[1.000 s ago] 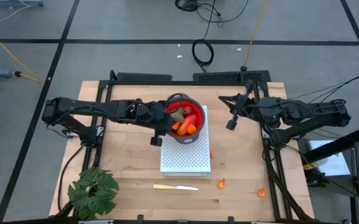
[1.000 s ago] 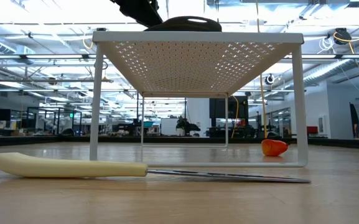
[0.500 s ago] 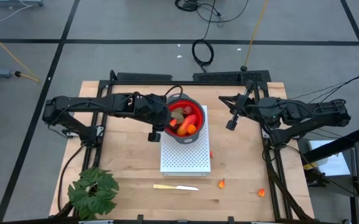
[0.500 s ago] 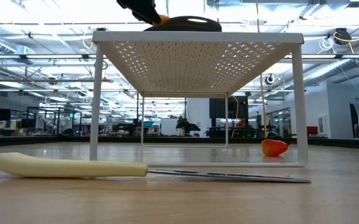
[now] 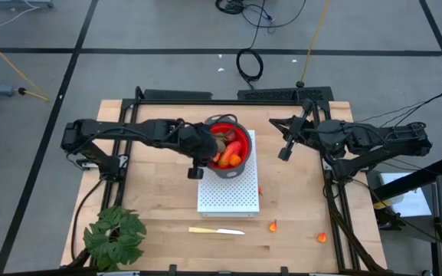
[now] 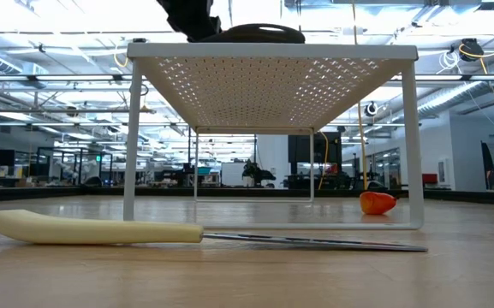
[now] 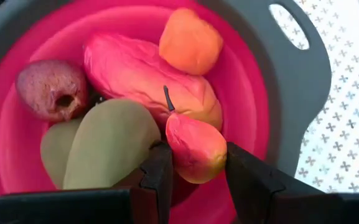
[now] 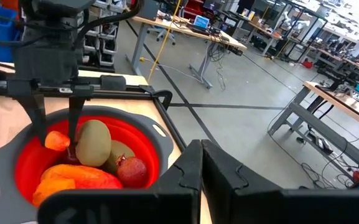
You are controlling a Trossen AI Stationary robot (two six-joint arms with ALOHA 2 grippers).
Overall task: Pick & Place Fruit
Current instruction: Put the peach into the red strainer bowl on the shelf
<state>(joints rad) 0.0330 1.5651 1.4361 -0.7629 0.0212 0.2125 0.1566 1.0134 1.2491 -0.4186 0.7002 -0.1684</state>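
Note:
A red bowl with a grey rim (image 5: pixel 227 173) stands on a white perforated rack (image 5: pixel 228 195). In it lie fruit: a large red-orange oblong (image 7: pixel 135 71), an orange ball (image 7: pixel 190 40), a dark red ball (image 7: pixel 51 90) and olive-green pears (image 7: pixel 107 146). My left gripper (image 5: pixel 210 157) reaches into the bowl from the table's left. It is partly closed on a small red-orange pear (image 7: pixel 195 146). My right gripper (image 5: pixel 284 153) hovers shut and empty to the right of the rack. My left gripper pinches the small pear's round belly (image 7: pixel 178 152) between its two fingers (image 7: pixel 159 177), with the stem (image 7: pixel 167 99) pointing away from the wrist. The fingers slant down into the bowl from the table's left. Whether the pear (image 8: pixel 57 140) rests on the other fruit I cannot tell.
A pale yellow knife (image 5: pixel 217 230) lies in front of the rack, and a green plant (image 5: pixel 115 236) stands at the near left corner. Two small orange pieces (image 5: pixel 273 225) (image 5: pixel 322 237) lie on the wood at the near right.
My left gripper sank a little. It stayed over the bowl and tipped further down, keeping the small pear between its fingers.

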